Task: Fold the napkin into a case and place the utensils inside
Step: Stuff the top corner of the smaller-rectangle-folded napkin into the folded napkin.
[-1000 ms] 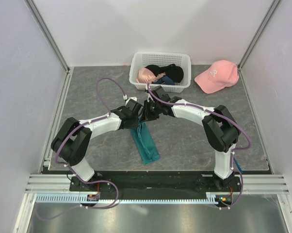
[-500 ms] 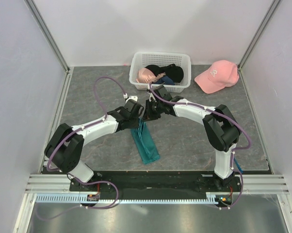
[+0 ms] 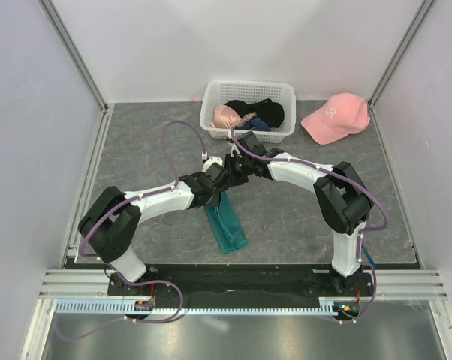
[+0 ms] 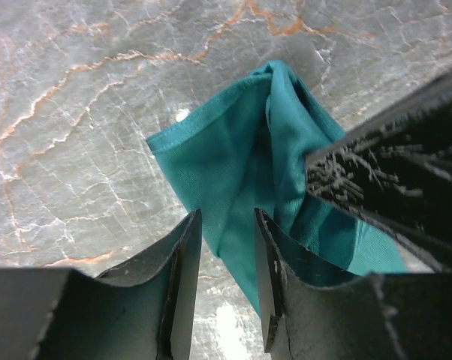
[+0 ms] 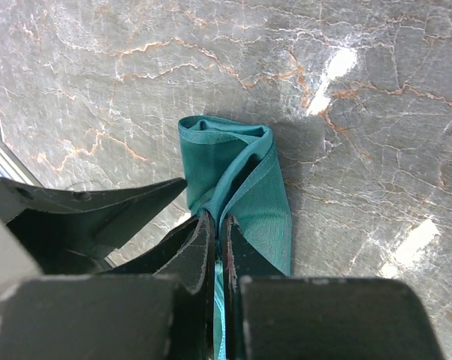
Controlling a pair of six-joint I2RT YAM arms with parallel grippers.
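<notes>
The teal-green napkin lies folded into a narrow strip, the case, on the grey marbled table between the two arms. Both grippers meet over its far end. My right gripper is shut on a raised edge of the cloth, its tips pressed together with fabric between them. My left gripper stands open just beside it; a fold of the napkin lies in the gap of its tips, not pinched. Of the utensils, only a blue one shows, at the table's right near edge beside my right arm.
A white lattice basket with black and pink garments stands at the back of the table. A pink cap lies to its right. Metal rails run along the table's left edge and the near edge.
My left gripper has gone from shut to open and let go of the cloth; its arm swung out left and came back. The right gripper has stayed shut on the napkin.
</notes>
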